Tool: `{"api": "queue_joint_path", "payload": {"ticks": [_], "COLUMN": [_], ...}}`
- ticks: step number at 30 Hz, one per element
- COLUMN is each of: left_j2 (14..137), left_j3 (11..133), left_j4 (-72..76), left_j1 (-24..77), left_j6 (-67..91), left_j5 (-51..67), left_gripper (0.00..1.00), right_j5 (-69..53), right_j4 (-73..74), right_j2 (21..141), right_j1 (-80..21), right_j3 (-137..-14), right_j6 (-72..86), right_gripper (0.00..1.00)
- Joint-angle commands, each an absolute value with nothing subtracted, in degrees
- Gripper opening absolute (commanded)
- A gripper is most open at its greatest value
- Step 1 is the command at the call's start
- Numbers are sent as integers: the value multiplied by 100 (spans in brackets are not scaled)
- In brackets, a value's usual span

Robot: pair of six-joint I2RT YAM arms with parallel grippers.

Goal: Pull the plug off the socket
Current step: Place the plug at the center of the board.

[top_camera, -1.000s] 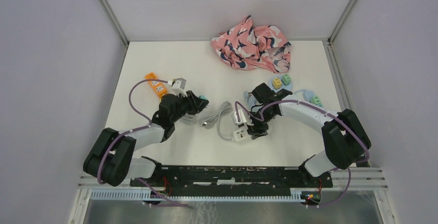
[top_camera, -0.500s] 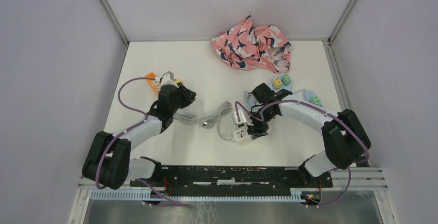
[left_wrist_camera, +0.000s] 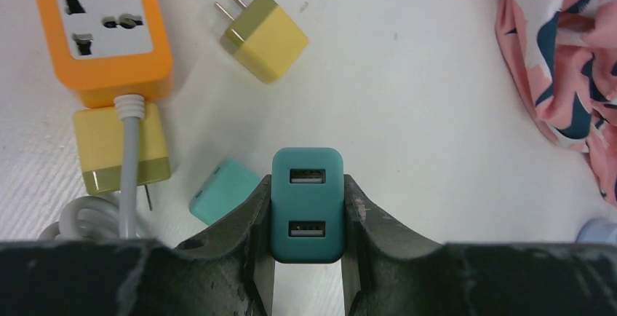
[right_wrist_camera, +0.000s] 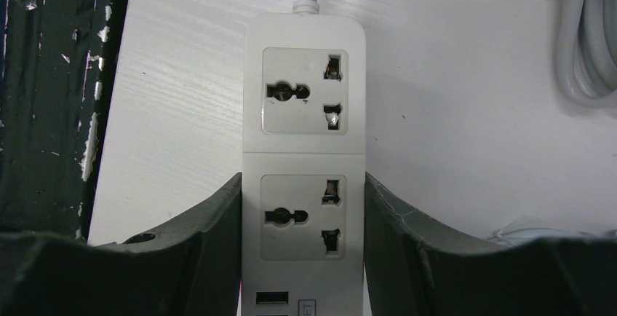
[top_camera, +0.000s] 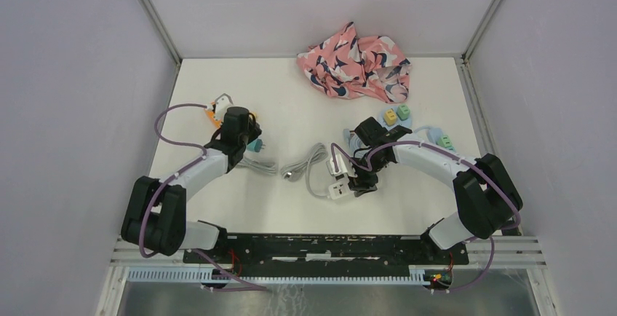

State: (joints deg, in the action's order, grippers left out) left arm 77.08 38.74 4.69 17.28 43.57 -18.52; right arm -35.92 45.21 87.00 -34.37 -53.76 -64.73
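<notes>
A teal plug [left_wrist_camera: 307, 203] with two USB ports is clamped between the fingers of my left gripper [left_wrist_camera: 307, 185], which is shut on it and holds it above the table. From above, this plug [top_camera: 254, 143] sits at the left, far from the socket. The socket is a white power strip [right_wrist_camera: 304, 112] lying flat, both of its visible outlets empty. My right gripper [right_wrist_camera: 303, 181] is shut on the strip's sides. In the top view the strip [top_camera: 337, 179] lies at mid-table under my right gripper [top_camera: 356, 183].
An orange power strip [left_wrist_camera: 102, 32], two yellow plugs [left_wrist_camera: 265, 36] [left_wrist_camera: 120, 148] and a pale teal plug [left_wrist_camera: 222, 192] lie below my left gripper. A coiled grey cable [top_camera: 309, 167] is between the arms. Pink cloth [top_camera: 356, 61] lies at the back, small coloured plugs [top_camera: 396, 114] beside it.
My left arm has swung left and back, carrying the teal plug away from the white strip toward the orange strip. The right arm has stayed on the strip.
</notes>
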Motion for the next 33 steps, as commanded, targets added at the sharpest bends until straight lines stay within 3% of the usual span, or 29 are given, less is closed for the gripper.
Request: {"api": "queue_joint_path", "payload": {"ticks": [1,8,23,33], "left_j2": [8011,8642,9592,8678], "left_j3": [4263,4759,5549,4728], "left_j4": [382,17,-831,232], "left_j1": [1568,1330,767,698], "left_j6": [4676,4708,4482,4245], "left_j5": [-2205,-2036,-810,-5], "left_gripper": [17,20,57,75], "right_j5": [-3639,-3643,-3649,-3667], "right_j4": [4591,4612,4637,4659], "right_j2": [8622,8629,8633,8618], "right_j1": [-3418,-3423,-3419,-3418], "right_j3": [-5484,-5487,-5493,-5511], "right_j6": [-6490,-6505,-6524,-6539], "right_gripper": [2,2,2,2]}}
